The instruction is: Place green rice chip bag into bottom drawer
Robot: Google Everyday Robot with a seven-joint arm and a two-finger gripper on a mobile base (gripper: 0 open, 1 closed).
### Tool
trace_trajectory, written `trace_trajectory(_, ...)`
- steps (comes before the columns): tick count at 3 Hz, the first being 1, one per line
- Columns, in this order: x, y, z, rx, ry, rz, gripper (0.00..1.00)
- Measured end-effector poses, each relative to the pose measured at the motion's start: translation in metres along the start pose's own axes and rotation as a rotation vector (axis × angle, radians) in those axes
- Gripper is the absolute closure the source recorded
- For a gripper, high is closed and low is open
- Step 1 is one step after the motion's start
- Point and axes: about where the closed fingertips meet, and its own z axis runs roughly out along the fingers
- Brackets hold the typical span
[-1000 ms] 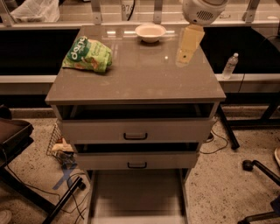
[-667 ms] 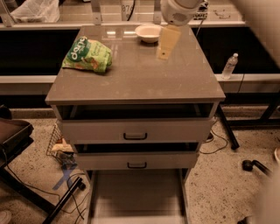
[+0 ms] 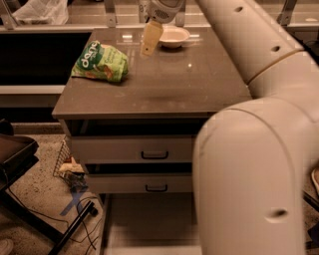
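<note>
The green rice chip bag (image 3: 100, 62) lies on the left part of the brown cabinet top (image 3: 164, 84), crinkled, with a dark-green logo. My gripper (image 3: 149, 40) hangs above the back middle of the top, right of the bag and just left of the white bowl (image 3: 172, 36). It is apart from the bag. The bottom drawer (image 3: 149, 224) is pulled out below the two grey-fronted drawers, and its pale floor shows. My large pale arm (image 3: 254, 149) covers the drawer's right part.
Two upper drawers with dark handles (image 3: 154, 155) sit shut above. A dark chair base (image 3: 20, 164) and cables lie on the floor at left. A small wire basket (image 3: 67, 162) stands beside the cabinet. A plastic bag (image 3: 40, 11) lies on the back counter.
My gripper has moved left across the back of the cabinet top, toward the bag. My arm has swung into the right foreground. The bag and drawers have not moved.
</note>
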Motion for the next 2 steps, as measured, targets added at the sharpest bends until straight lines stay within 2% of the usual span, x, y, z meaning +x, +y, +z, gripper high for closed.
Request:
trace_trajectory(1, -0.042, -0.003, 0.035, -0.036, -0.044, 0.019, 0.0)
trace_trajectory(2, -0.074, 0.014, 0.071, -0.117, -0.092, 0.042, 0.0)
